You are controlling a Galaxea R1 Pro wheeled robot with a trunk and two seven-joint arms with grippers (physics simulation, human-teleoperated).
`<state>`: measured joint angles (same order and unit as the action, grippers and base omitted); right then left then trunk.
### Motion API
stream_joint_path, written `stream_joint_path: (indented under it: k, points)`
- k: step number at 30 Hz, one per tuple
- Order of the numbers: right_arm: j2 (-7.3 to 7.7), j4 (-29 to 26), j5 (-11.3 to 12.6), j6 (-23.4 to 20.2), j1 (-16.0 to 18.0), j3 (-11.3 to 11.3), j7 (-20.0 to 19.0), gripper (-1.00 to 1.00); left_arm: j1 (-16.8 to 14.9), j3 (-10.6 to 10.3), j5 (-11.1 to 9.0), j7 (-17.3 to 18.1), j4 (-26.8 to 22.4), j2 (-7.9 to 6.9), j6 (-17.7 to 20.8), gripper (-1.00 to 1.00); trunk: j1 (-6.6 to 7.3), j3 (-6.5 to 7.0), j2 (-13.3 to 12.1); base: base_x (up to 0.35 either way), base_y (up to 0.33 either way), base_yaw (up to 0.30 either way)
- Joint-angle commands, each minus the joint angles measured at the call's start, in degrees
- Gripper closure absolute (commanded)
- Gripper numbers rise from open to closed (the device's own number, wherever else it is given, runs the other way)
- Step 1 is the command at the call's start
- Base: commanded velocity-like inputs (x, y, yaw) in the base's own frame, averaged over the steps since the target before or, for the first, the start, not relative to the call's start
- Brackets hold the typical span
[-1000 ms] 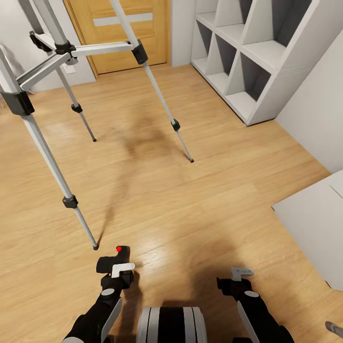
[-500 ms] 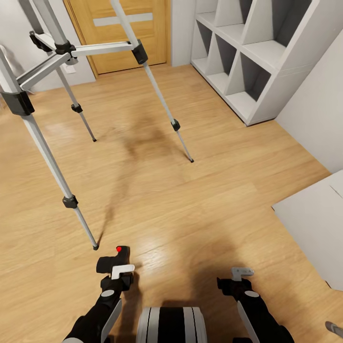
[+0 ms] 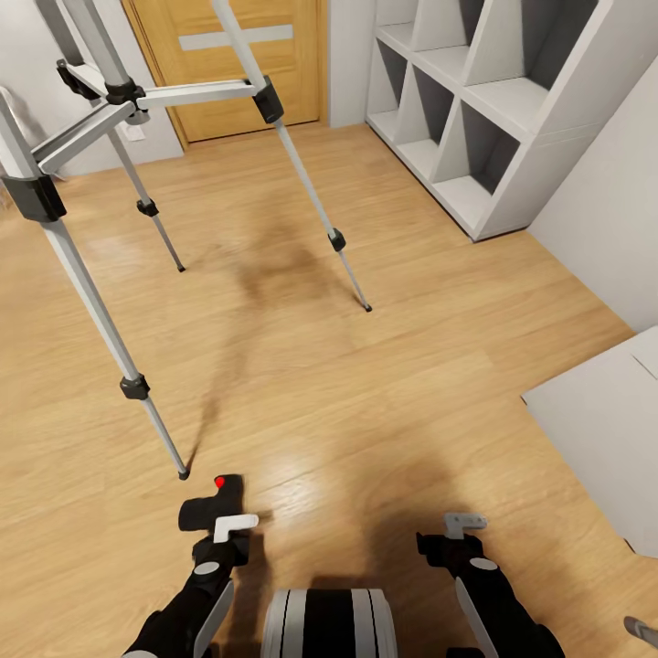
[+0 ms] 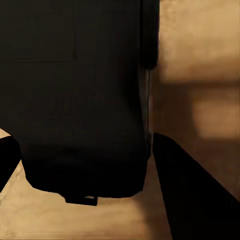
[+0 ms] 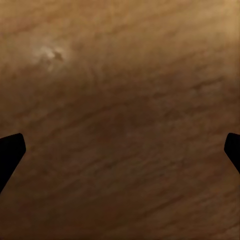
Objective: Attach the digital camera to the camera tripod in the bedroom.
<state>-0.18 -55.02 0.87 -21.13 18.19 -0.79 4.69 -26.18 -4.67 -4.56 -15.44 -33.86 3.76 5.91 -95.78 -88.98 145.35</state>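
Far left in the head view, the camera tripod [image 3: 91, 183] stood on the light wood floor [image 3: 366, 384]. I saw silver legs with black joints; its head was cut off above the picture. Nearest leg's foot touched down just beside my left gripper [image 3: 217, 519].

That left gripper was pinching the digital camera [image 3: 208, 507], small black body, red button on top, carried low in front of the robot over the floor. From the left wrist camera I had the camera body [image 4: 80, 95] between the two dark fingers [image 4: 195, 195], apparently snug. I judged it rigid, light enough for one gripper, smooth-shelled so it could twist in a two-finger pinch. Any lens or screen would be the fragile part, though I couldn't make those out. I'd keep the grip across the flat sides of the body, leaving the underside free for the mount.

The tripod I judged stiff but tippy: thin legs, high head, easy to knock. I'd steady it by an upper leg or the black collar, not the lower sections.

Right of that, my right gripper [image 3: 461, 530] hung carrying nothing, fingers spread wide in the wrist view over bare floor [image 5: 120, 120].

Behind the tripod was the wooden door [image 3: 228, 64], and at the upper right the white cube shelf [image 3: 484, 119].
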Motion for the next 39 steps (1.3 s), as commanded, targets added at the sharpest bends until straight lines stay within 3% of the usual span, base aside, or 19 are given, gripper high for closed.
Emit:
stream_joint_path:
  k: [1,13,14,39]
  points:
    - [0.00,-0.1,0.1,-0.3,0.0,-0.1,0.3,-1.00,0.0,-0.4,-0.4,-0.5,-0.1,-0.06,0.3,1.00,0.01,-0.03,0.0,0.000,0.000,0.000]
    - [0.01,-0.1,0.1,-0.3,0.0,-0.1,0.2,-1.00,0.0,-0.5,-0.3,-0.5,-0.3,-0.14,0.3,1.00,0.01,-0.03,0.0,0.000,0.000,0.000]
    - [-0.03,-0.1,0.2,-0.3,0.0,-0.1,0.3,-1.00,0.0,-0.6,-0.6,-1.6,-13.9,0.41,1.3,1.00,0.01,-0.03,0.0,0.000,0.000,0.000]
    - [-0.05,-0.1,0.3,-0.3,0.0,-0.2,0.2,-1.00,0.1,-0.9,-0.6,-2.5,-15.3,1.06,3.6,1.00,0.01,-0.03,0.0,0.000,0.000,0.000]
